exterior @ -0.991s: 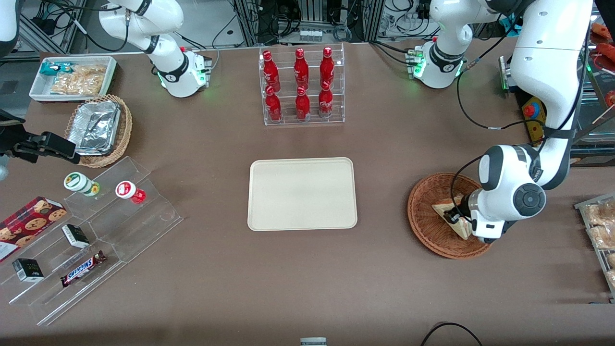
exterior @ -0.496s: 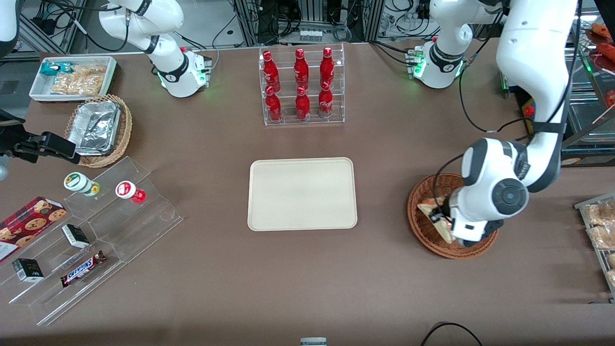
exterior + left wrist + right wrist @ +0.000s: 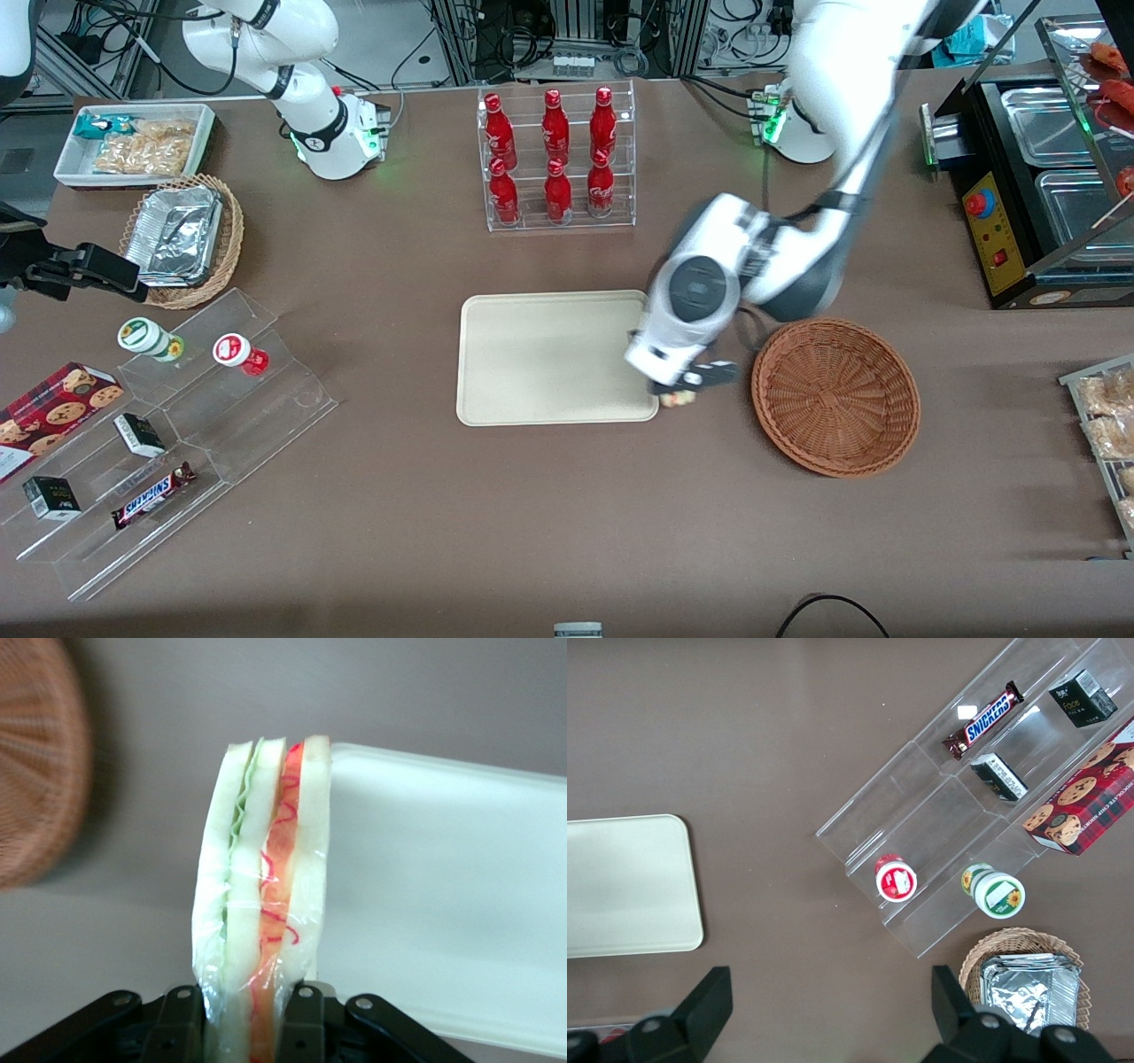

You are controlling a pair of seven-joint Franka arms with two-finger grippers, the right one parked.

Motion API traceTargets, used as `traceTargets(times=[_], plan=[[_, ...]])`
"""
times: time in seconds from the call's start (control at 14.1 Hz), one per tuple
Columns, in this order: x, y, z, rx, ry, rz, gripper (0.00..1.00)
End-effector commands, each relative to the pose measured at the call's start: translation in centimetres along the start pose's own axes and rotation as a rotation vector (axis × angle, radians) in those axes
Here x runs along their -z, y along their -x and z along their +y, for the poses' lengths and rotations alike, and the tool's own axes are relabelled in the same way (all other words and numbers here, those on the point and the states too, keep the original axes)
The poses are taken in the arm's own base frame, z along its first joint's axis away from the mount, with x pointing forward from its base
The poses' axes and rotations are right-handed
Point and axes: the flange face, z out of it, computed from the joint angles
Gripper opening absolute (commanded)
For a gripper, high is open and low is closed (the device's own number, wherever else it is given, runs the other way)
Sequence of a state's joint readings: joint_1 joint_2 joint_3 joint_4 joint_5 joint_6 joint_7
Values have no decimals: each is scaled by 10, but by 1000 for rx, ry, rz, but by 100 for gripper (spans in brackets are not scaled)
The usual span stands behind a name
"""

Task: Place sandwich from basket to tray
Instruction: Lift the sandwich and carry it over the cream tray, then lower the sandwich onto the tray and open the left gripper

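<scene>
Gripper (image 3: 241,1028) jaws pinch sandwich (image 3: 261,904) by its base; long axis points straight away from fingers. Held above tray (image 3: 540,354) corner, basket (image 3: 835,396) at 3 o'clock.

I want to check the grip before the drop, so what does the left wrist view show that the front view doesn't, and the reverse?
Only the left wrist view shows the gripper shut on the sandwich, fingers pressing its bread faces, filling layers visible. Only the front view shows the whole layout: the gripper hanging above the tray's corner nearest the basket, plus the cola bottle rack. Both show tray, basket and a carried sandwich.
</scene>
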State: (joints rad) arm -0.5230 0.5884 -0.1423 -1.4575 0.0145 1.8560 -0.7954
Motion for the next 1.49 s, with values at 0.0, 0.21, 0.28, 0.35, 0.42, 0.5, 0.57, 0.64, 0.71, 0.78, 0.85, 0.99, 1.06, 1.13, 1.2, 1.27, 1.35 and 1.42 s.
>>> traceTargets(times=[0.0,0.21,0.28,0.35,0.42,0.5,0.57,0.64,0.71,0.78,0.85,0.99,1.06,1.13,1.2,1.27,1.35,1.42], plan=[[-31,5,58,-35,-11,5,27],[-66,26,102,-98,-5,14,27],[-77,31,109,-110,-4,11,27],[-84,32,113,-111,0,9,27],[-91,36,120,-120,8,15,27],[-97,39,125,-127,11,18,27],[-102,39,127,-129,12,18,27],[-105,37,129,-126,15,19,27],[-108,34,131,-117,18,19,27],[-109,33,133,-115,20,20,27],[-113,36,135,-108,19,17,27],[-116,36,135,-94,13,14,46],[-112,36,134,-96,14,15,72],[-107,36,134,-98,19,24,99],[-99,36,134,-101,19,36,100],[-77,40,134,-111,33,55,100],[-55,41,128,-111,36,66,100],[-27,43,119,-109,26,64,100]])
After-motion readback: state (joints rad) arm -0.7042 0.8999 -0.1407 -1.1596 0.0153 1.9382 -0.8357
